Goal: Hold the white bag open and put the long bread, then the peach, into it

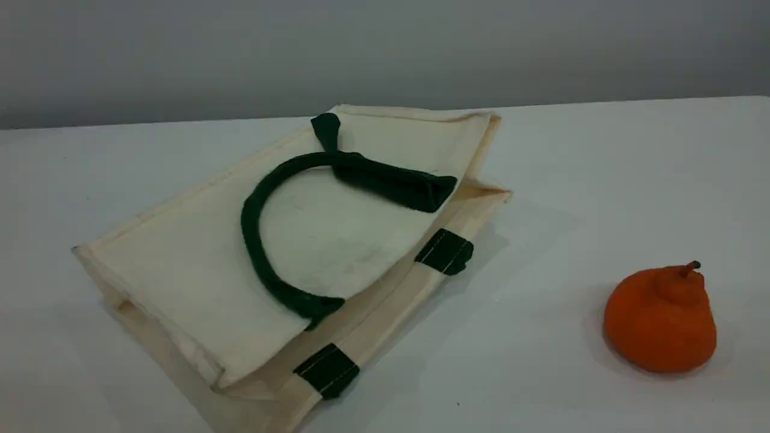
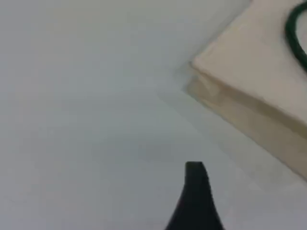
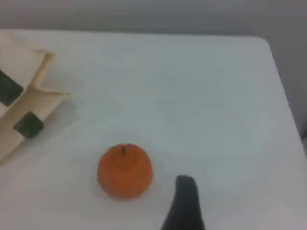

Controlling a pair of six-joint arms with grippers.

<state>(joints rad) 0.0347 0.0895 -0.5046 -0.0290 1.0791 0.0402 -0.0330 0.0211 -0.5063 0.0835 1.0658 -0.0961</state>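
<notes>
The white bag (image 1: 198,270) lies flat on the table, its mouth edge with green tabs (image 1: 446,251) facing right and only slightly parted. One dark green handle (image 1: 252,240) is folded across its top panel. The long bread is out of view. Neither arm appears in the scene view. In the left wrist view a dark fingertip (image 2: 194,175) hangs above bare table, short of a corner of the bag (image 2: 249,72). In the right wrist view a fingertip (image 3: 184,191) hovers just right of an orange fruit, with the bag's mouth corner (image 3: 29,72) at far left. Nothing sits at either fingertip.
An orange pear-shaped fruit (image 1: 660,319) with a stem stands on the table right of the bag, also in the right wrist view (image 3: 124,171). The white table (image 1: 571,180) ends at a far edge against a grey wall, and its rounded corner (image 3: 261,40) shows.
</notes>
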